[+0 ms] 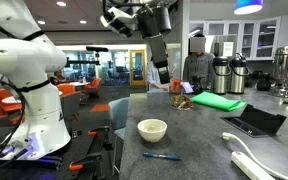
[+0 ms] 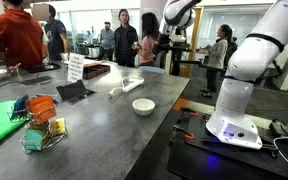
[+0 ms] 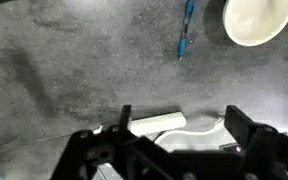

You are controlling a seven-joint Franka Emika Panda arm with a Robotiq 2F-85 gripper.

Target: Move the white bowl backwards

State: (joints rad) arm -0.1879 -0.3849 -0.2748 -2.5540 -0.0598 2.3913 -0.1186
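The white bowl is small, round and cream-white. It sits upright on the grey table and shows in both exterior views. In the wrist view it is at the top right corner. My gripper hangs high above the table, over the area near the bowl, and only appears far back in an exterior view. In the wrist view its two fingers are spread apart with nothing between them.
A blue pen lies in front of the bowl, also in the wrist view. A white power strip with cable lies nearby. A black tablet, green folder, wire basket, thermoses and people surround.
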